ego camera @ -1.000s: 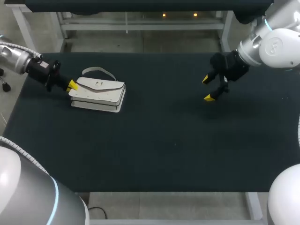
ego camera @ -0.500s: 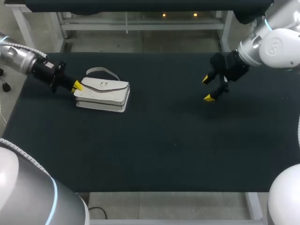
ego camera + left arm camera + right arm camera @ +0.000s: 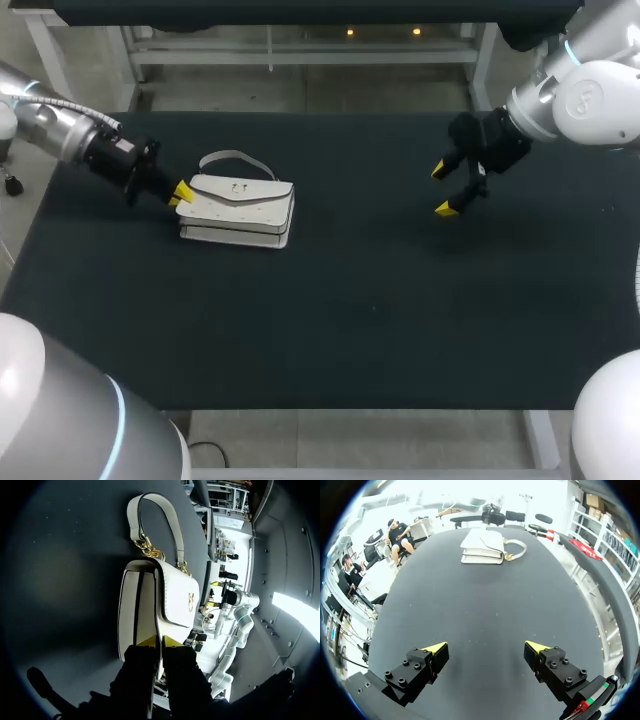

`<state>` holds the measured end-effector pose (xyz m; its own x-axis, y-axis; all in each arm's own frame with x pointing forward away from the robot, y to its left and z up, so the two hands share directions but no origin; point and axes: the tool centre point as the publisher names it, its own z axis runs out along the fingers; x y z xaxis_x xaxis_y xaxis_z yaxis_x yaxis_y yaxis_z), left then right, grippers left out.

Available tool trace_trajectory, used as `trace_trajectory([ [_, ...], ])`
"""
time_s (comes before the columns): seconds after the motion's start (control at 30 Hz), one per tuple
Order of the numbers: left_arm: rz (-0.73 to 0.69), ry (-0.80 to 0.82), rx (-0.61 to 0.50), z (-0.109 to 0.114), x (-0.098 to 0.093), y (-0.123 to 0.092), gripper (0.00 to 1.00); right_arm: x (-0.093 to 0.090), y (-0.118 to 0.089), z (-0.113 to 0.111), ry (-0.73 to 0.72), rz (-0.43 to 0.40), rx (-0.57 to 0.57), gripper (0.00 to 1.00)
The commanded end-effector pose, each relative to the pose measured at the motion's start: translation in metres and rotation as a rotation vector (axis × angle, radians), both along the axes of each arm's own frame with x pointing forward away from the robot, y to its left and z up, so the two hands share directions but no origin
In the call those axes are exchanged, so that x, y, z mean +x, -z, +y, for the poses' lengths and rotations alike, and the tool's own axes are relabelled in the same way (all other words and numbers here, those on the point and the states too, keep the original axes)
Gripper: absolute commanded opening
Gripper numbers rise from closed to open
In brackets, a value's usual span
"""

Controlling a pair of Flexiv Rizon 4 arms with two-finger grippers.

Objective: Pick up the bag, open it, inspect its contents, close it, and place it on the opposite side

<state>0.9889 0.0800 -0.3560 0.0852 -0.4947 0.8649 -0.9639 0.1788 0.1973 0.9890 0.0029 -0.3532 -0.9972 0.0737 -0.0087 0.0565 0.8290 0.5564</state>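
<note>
My left gripper (image 3: pixel 159 641) pinches the white bag's (image 3: pixel 238 208) left end. My right gripper (image 3: pixel 447 189) hangs wide open at the far right of the counter (image 3: pixel 380 300).

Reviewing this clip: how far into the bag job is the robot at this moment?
Early. Nothing is finished: the bag lies flat on the left part of the table, flap shut. In hand: the left hand grips the bag's end at the flap edge. The right hand hangs open and empty over the right side. Left: lifting, opening, inspecting, closing, placing it opposite.
</note>
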Motion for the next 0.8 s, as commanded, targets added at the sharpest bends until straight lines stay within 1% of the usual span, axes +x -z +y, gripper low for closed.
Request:
trace_trajectory([
  [0.03,-0.172,-0.292,0.046,-0.001,-0.011,-0.007,0.44,0.0,0.0,0.0,-0.001,-0.001,0.002,1.0],
  [0.07,-0.174,-0.294,0.046,0.0,-0.012,-0.008,0.63,0.0,0.0,0.0,-0.001,-0.001,0.002,1.0],
  [0.1,-0.179,-0.299,0.048,0.0,-0.012,-0.008,0.68,0.0,0.0,0.0,-0.001,-0.001,0.002,1.0],
  [0.13,-0.184,-0.306,0.046,0.002,-0.012,-0.01,0.68,0.0,0.0,0.0,-0.001,-0.001,0.002,1.0],
  [0.17,-0.191,-0.313,0.046,0.004,-0.013,-0.011,0.62,0.0,0.0,0.0,-0.001,-0.001,0.002,1.0],
  [0.2,-0.195,-0.32,0.048,0.005,-0.013,-0.012,0.53,0.0,0.0,0.0,-0.001,-0.001,0.002,1.0],
  [0.27,-0.207,-0.33,0.052,0.008,-0.014,-0.012,0.38,0.0,0.0,0.0,-0.001,-0.001,0.002,1.0],
  [0.3,-0.213,-0.332,0.054,0.009,-0.014,-0.012,0.32,0.0,0.0,0.0,-0.001,-0.001,0.002,1.0],
  [0.33,-0.222,-0.331,0.05,0.01,-0.014,-0.012,0.29,0.0,0.0,0.0,-0.001,-0.001,0.002,1.0],
  [0.47,-0.252,-0.336,0.037,0.013,-0.012,-0.009,0.29,0.0,0.0,0.0,-0.001,-0.001,0.002,1.0],
  [0.53,-0.267,-0.331,0.034,0.012,-0.011,-0.006,0.26,0.0,0.0,0.0,-0.001,-0.001,0.002,1.0],
  [0.67,-0.295,-0.331,0.025,0.01,-0.005,-0.002,0.29,0.0,0.0,0.0,-0.001,-0.001,0.002,1.0],
  [0.8,-0.308,-0.342,0.019,0.01,-0.001,-0.001,0.27,0.0,0.0,0.0,-0.001,-0.001,0.002,1.0],
])
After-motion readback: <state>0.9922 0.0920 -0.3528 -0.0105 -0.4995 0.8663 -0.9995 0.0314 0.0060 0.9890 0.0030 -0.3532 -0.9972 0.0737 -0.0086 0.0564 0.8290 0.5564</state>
